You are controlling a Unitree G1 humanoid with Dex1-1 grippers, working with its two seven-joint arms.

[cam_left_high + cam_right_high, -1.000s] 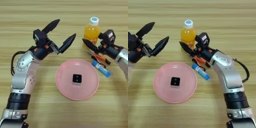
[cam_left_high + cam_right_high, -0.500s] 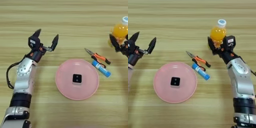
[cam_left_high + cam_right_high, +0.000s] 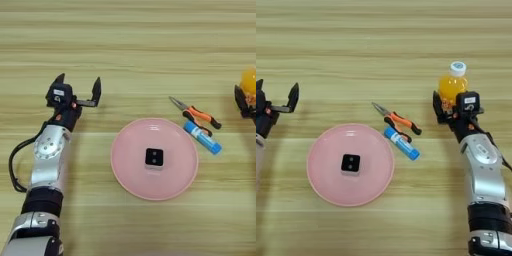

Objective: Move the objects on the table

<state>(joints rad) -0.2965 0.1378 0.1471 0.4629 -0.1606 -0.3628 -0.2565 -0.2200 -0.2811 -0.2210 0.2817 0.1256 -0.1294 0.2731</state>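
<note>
Bottle (image 3: 452, 86), right of frame: clamped low in right gripper (image 3: 448, 111), rigid, slick, top-heavy; hold mid-body | left gripper (image 3: 80, 91), left: jaws apart, empty | cube (image 3: 154, 157) on plate (image 3: 125, 165), centre.

You are looking at a light-brown wooden table (image 3: 130, 45) with a smooth, striped grain and a soft sheen. The round pink plastic plate (image 3: 127, 172) looks glossy, the small black cube with pale dots (image 3: 154, 157) matt. The pliers with orange rubbery handles (image 3: 196, 112) have dull metal jaws. The orange-drink plastic bottle (image 3: 450, 88) looks translucent, its white cap (image 3: 458, 67) smooth.
</note>
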